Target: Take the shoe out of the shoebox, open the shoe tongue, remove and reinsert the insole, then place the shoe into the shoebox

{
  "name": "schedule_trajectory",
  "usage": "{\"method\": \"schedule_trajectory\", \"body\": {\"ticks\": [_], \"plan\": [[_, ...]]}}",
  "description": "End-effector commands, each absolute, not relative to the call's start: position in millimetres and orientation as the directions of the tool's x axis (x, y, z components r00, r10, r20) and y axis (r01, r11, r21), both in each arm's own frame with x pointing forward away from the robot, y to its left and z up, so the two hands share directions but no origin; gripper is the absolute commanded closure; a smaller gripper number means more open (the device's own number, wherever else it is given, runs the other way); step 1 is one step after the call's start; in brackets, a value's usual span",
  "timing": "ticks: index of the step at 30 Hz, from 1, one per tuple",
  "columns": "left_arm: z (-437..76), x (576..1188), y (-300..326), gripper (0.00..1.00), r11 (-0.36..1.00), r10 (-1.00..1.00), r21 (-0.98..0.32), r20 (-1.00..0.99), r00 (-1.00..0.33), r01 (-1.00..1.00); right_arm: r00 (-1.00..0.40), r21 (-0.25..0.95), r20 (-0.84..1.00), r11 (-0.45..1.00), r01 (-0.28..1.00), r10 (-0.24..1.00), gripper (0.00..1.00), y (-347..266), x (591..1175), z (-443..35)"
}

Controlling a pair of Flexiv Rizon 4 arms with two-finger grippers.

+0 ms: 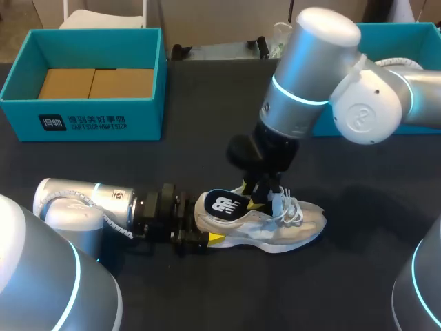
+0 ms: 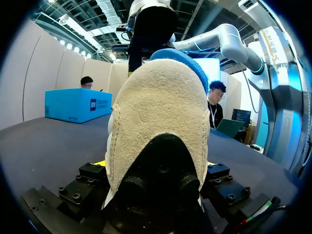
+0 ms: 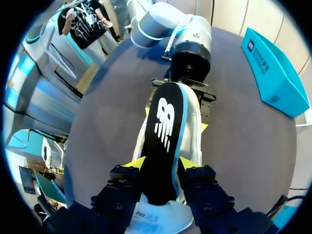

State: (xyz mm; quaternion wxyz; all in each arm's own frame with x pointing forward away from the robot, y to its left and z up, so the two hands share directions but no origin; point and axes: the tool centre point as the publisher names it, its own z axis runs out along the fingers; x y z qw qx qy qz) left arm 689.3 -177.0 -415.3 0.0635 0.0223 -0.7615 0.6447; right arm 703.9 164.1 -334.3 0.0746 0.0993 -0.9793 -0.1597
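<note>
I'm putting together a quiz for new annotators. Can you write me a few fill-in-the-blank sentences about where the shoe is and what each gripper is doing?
1. The shoe lies on the ____, outside the teal shoebox.
2. The left gripper is shut on the shoe at its ____ end.
3. The right gripper is shut on the black ____, which sticks up out of the shoe.

Missing words: table; heel; insole.
</note>
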Motion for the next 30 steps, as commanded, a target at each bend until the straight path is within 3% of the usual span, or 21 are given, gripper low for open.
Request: {"method": "schedule_trajectory", "body": {"ticks": [1,19,27,30], "plan": [[-415,689,-178,1.0,0.168,0.045,-0.979,0.125,-0.991,-0.116,-0.97,0.305,0.143,0.941,-0.144,-0.195,0.58,176,711,-348],[-415,689,-178,1.0,0.168,0.045,-0.979,0.125,-0.991,-0.116,-0.969,0.323,0.209,0.945,-0.06,-0.133,0.6,173,710,-371],[-415,689,-178,1.0,0.168,0.045,-0.979,0.125,-0.991,-0.116,-0.964,0.326,0.228,0.944,-0.059,-0.139,0.69,171,704,-371],[-415,689,-178,1.0,0.168,0.045,-0.979,0.125,-0.991,-0.116,-0.963,0.321,0.232,0.945,-0.057,-0.137,0.78,170,701,-370]]}}
